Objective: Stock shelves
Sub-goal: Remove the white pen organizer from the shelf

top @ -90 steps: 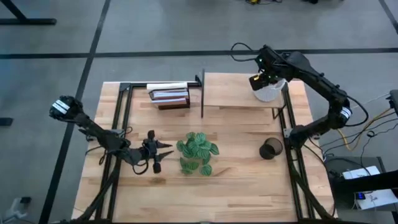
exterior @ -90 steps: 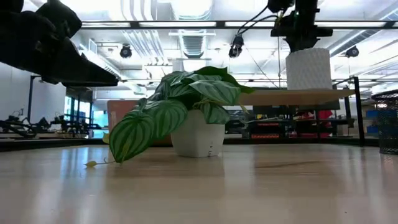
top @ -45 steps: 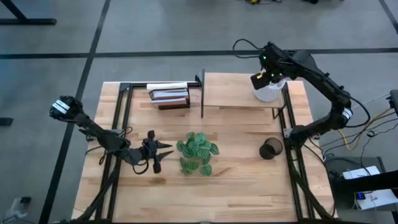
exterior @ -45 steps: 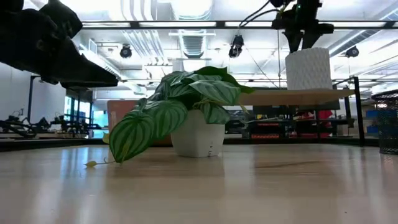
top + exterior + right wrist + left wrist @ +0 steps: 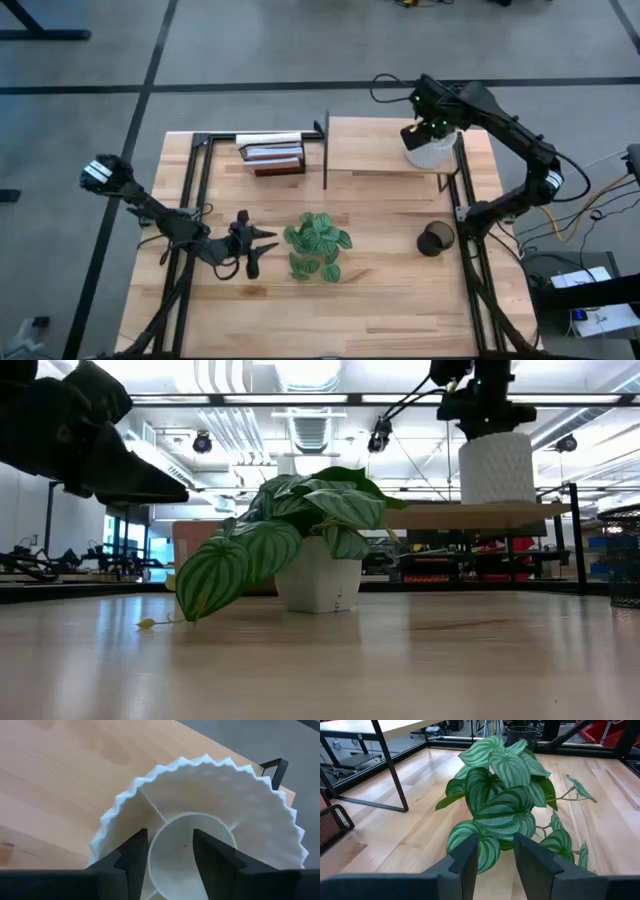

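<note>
The left end effector (image 5: 262,240) hovers low over the desk (image 5: 380,310) near its left edge, fingers (image 5: 470,857) narrowly apart and empty, pointed at the potted plant (image 5: 317,244) near the desk's middle. A dark mesh cup (image 5: 434,240) stands toward the right edge. Along the far edge sit a book rack (image 5: 272,152) and the shelves (image 5: 375,145). At the board's right end stands a white ribbed pot (image 5: 430,150), with the right end effector (image 5: 432,128) directly above it, fingers (image 5: 132,855) set narrowly apart over its rim.

Shelves (image 5: 385,148), thin black metal frame, pale wooden board, upright at the table's far right
</note>
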`<move>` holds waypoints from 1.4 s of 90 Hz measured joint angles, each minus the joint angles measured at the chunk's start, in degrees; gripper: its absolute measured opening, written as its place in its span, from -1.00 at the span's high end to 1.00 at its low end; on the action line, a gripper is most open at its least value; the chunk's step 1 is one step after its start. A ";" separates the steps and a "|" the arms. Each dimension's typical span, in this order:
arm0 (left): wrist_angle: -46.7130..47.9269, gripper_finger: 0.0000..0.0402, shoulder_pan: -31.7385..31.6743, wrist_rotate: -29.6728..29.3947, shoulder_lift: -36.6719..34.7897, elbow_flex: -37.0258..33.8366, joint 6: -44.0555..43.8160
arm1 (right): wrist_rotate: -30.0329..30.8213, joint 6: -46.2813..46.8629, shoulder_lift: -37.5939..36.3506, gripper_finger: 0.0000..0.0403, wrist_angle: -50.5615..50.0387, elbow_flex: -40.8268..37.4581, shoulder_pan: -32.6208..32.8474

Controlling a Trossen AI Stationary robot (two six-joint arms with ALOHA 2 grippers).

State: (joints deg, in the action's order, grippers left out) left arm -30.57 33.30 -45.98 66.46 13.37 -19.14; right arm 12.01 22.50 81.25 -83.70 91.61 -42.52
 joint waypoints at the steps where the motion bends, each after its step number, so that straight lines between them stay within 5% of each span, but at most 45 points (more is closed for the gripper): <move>1: -0.01 0.48 0.00 0.00 0.00 -0.01 -0.01 | 0.00 0.00 -0.01 0.36 0.00 0.00 0.00; 74: 0.33 0.48 0.00 0.00 0.00 0.00 -0.92 | 2.99 -3.65 3.56 0.98 1.80 1.50 0.00; 99: 0.33 0.48 0.00 0.00 0.00 -0.02 -0.92 | 3.12 -3.58 0.73 1.00 -0.28 6.50 1.71; 126: 0.24 0.46 0.01 0.00 0.00 -0.01 -1.19 | 3.13 -1.05 -1.50 1.00 -0.22 9.05 10.93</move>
State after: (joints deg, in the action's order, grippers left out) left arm -30.33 33.31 -45.98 66.46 13.35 -20.33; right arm 15.14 21.45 79.75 -83.92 100.66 -31.59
